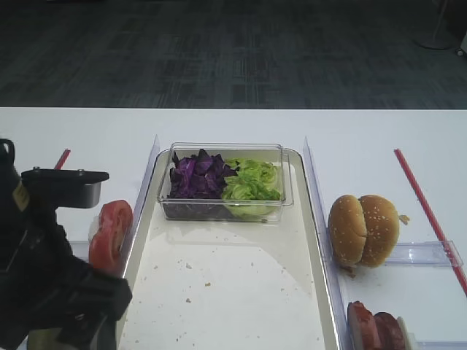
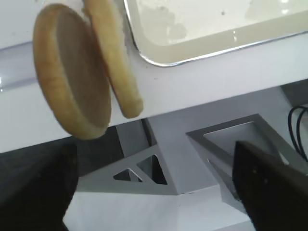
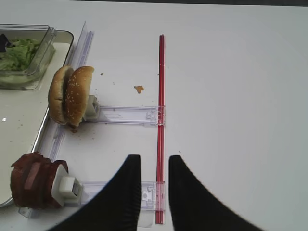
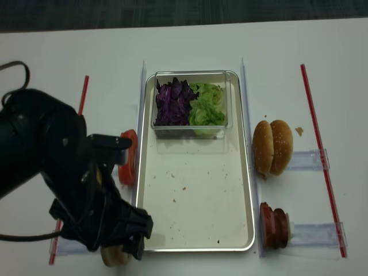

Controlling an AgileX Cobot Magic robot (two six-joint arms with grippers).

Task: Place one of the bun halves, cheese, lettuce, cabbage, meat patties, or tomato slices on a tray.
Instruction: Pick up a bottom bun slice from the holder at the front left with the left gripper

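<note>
Black bulk of the left arm fills the near left corner of the high views, hiding much of the worktop (image 1: 365, 131) there and most of the bun halves (image 2: 82, 67). From the left wrist view those two plain halves stand on edge side by side, tan crust and a flat cut face showing, just beside the rounded corner of the tray (image 2: 202, 48); the left claw (image 2: 154, 192) hangs spread wide near them with nothing between its dark fingers (image 2: 269, 187). Beside the tray's left rim stand the tomato slices (image 1: 111, 235), bright red and stacked upright. At the tray's far end sits a clear plastic box (image 1: 288, 191) holding the cabbage (image 1: 198, 175), dark purple, on the left and the lettuce (image 1: 252, 182), pale green and crinkly, on the right. The tray's cream floor is speckled with crumbs. Right of the tray, sesame buns (image 1: 363, 230) stand on edge in a clear holder (image 3: 130, 115), and nearer, the meat patties (image 3: 32, 186) stand in another. The right claw (image 3: 154, 168) hovers just short of a red strip (image 3: 161, 96), its fingers slightly parted, gripping nothing.
</note>
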